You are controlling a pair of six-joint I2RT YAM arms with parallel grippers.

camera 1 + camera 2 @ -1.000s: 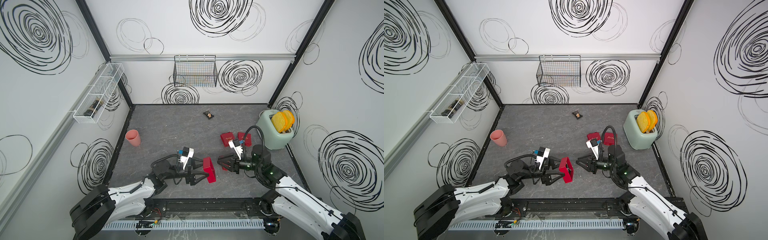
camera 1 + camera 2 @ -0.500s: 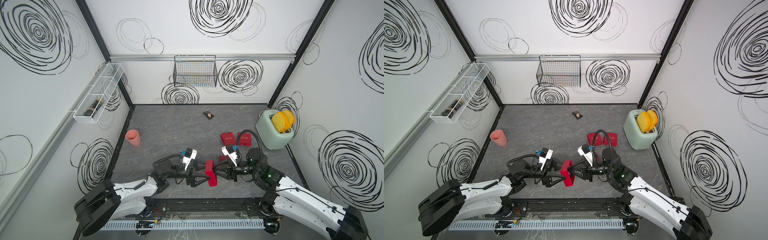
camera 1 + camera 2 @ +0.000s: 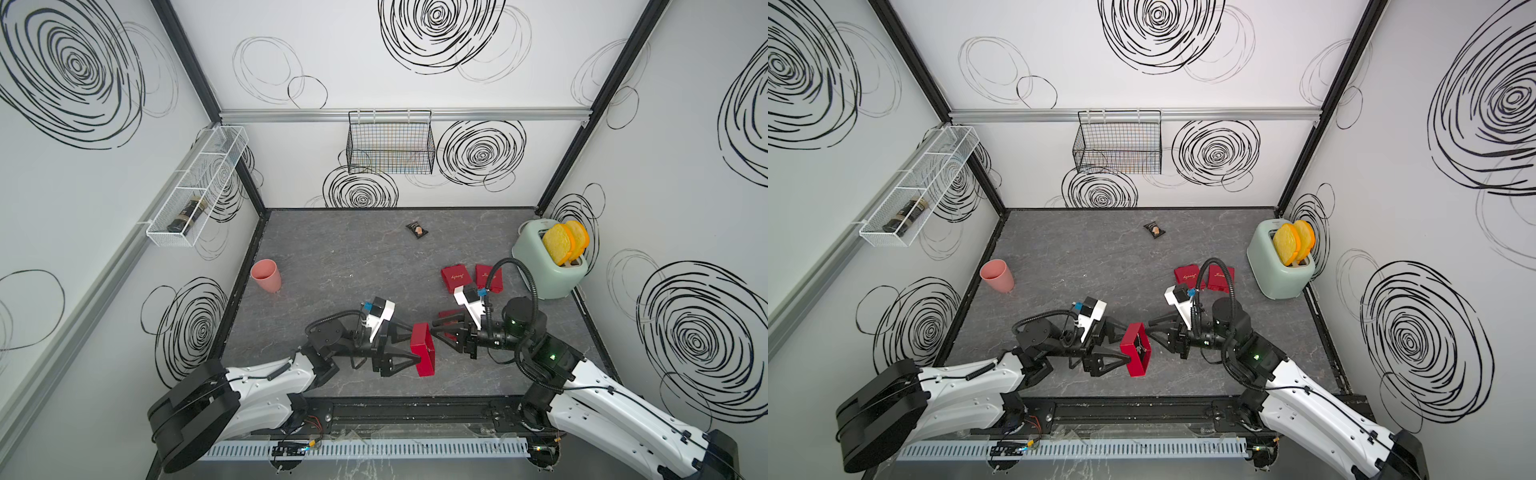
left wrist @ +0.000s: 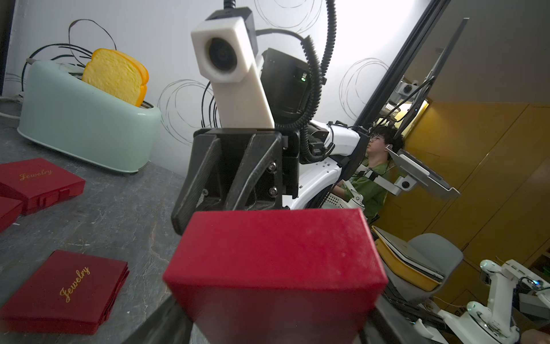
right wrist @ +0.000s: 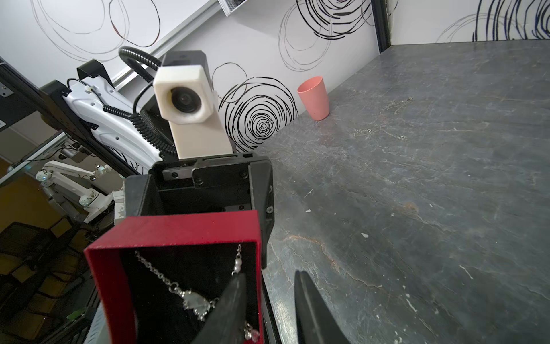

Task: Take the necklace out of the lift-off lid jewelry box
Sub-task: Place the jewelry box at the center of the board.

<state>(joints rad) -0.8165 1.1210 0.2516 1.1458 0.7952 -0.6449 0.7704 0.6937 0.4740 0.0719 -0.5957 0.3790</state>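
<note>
The red jewelry box [image 3: 423,350] [image 3: 1136,350] is held tipped on its side just above the table's front middle, lid off. My left gripper [image 3: 409,348] [image 4: 272,321] is shut on its outer walls. The box's open side faces my right gripper [image 3: 434,328] [image 5: 269,275]. In the right wrist view the necklace [image 5: 190,297], a fine silvery chain with a pale pendant, lies on the black lining inside the red wall [image 5: 178,235]. The right gripper is open. One of its fingers reaches into the box in front of the chain, and the other stays outside the wall.
Two red "Jewelry" boxes [image 3: 457,279] [image 3: 489,277] lie behind the right arm, and another red box [image 3: 451,318] is partly under it. A mint toaster [image 3: 548,266] stands at the right wall. A pink cup [image 3: 266,275] is at the left and a small packet [image 3: 417,229] at the back. Thin chains [image 5: 397,104] lie on the table.
My right gripper has moved left to the box's open side and narrowed slightly. The left gripper has shifted the box a little right and toward the front edge.
</note>
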